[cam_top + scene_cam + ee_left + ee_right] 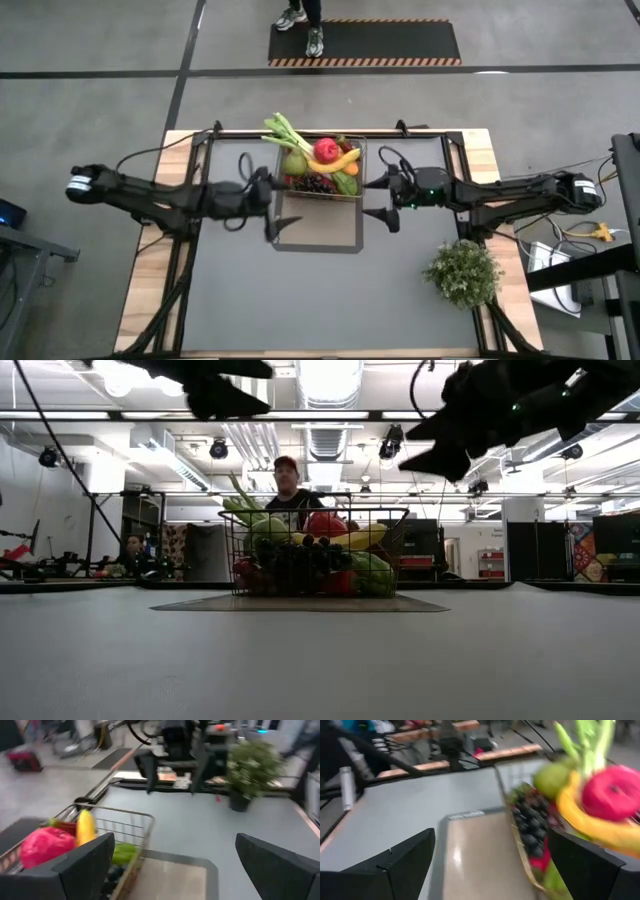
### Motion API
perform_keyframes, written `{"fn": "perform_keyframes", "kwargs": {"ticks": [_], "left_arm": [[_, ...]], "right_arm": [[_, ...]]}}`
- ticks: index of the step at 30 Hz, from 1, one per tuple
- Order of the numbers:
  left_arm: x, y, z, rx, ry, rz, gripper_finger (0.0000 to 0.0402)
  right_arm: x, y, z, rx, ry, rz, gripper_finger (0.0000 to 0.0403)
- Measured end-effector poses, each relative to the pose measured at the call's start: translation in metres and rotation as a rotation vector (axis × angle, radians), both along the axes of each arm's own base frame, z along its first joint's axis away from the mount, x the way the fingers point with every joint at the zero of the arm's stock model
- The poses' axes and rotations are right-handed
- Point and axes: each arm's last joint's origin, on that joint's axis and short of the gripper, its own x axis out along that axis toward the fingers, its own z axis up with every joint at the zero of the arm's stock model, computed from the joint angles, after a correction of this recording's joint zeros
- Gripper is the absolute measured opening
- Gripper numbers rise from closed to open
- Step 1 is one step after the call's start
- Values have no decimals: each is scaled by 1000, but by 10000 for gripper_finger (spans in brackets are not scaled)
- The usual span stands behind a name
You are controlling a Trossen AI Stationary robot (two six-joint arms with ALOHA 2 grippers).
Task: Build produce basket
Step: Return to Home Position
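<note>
Basket [363,168] near desk [250,300] far edge, loaded: apple [326,150], banana [340,162], leek [284,130], grapes [316,184]. No produce seen outside it. Left hand [268,205] and right hand [380,200] spread, empty, flanking basket. Judged done; only arm parking left.

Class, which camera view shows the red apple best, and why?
The right wrist view: the red apple appears close and unobstructed, resting on the banana. The high view shows it from above, small; the low view, only through the basket; the left wrist view, part of it.

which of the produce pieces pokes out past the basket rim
The pale-green leek: its stalks jut past the rim of the basket; the others sit inside.
</note>
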Motion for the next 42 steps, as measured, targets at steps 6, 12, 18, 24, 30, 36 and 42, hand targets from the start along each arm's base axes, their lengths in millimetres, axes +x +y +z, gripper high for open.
{"fn": "perform_keyframes", "kwargs": {"ticks": [6, 12, 18, 24, 30, 36, 42], "left_arm": [[-33, -15, -28, 41, -32, -95, 396], [-62, -11, -43, 36, -80, -92, 373], [-83, -5, -61, 33, -139, -44, 318], [-100, 0, -82, 35, -160, 8, 259], [-110, 3, -98, 35, -180, 34, 204], [-119, 5, -113, 37, -205, 40, 161], [-125, 6, -124, 24, -230, 46, 116]], "right_arm": [[3, 21, 6, -133, -67, 125, 368], [1, 28, 9, -295, -168, 177, 368], [-11, 19, 5, -360, -214, 129, 368], [-36, 18, -3, -345, -289, 97, 368], [-65, 20, -12, -324, -372, 73, 368], [-94, 23, -15, -321, -518, 43, 368], [-116, 23, -12, -344, -660, -37, 368]]}}
